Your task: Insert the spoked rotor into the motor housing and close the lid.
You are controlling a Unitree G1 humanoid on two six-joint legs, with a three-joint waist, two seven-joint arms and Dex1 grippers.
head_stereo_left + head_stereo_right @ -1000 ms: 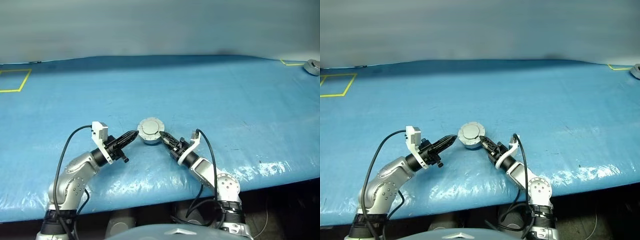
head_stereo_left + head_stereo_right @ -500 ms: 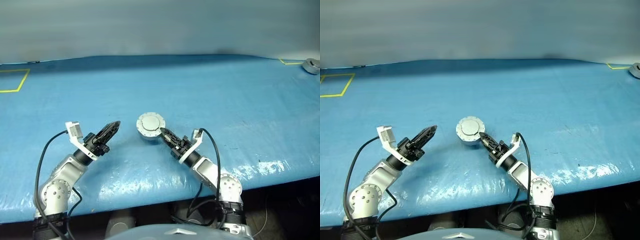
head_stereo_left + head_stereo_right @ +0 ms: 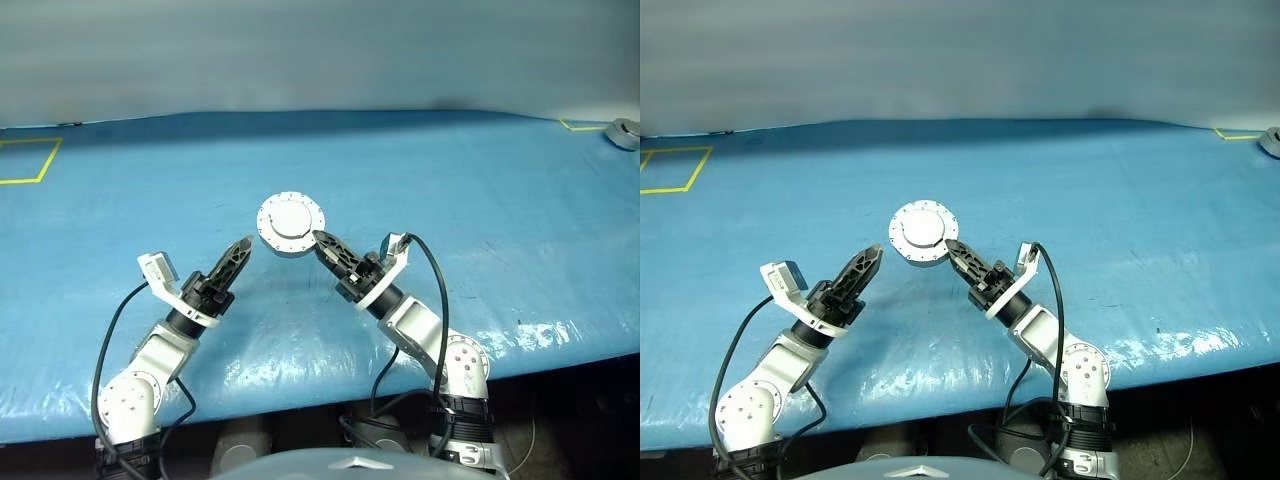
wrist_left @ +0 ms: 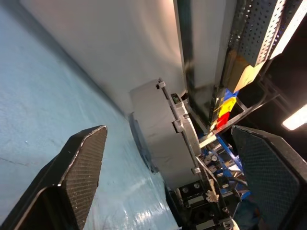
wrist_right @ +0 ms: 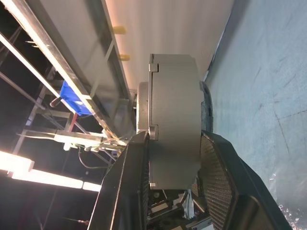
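Observation:
The motor housing [image 5: 175, 110] is a grey round body with a dark rim. It hangs roughly flat above the blue table, and my right gripper [image 5: 175, 143] is shut on it across its two faces. The lid [image 3: 290, 222] sits on the housing, its plain silver-grey face and raised middle circle turned up toward the head camera. The spoked rotor is hidden. My left gripper [image 3: 238, 252] stands open a little left of the housing and touches nothing. In the left wrist view the housing [image 4: 163, 134] shows between the spread fingers [image 4: 79, 165], well ahead of them.
The blue sheet covers the table [image 3: 450, 180], and its front edge runs well nearer me than both wrists. A small grey object [image 3: 624, 132] lies at the far right corner. Yellow tape squares [image 3: 30, 160] mark the far left and far right.
My left gripper was shut at the housing's left edge; it has drawn back to the left and opened. The right gripper has lifted the closed housing off the table.

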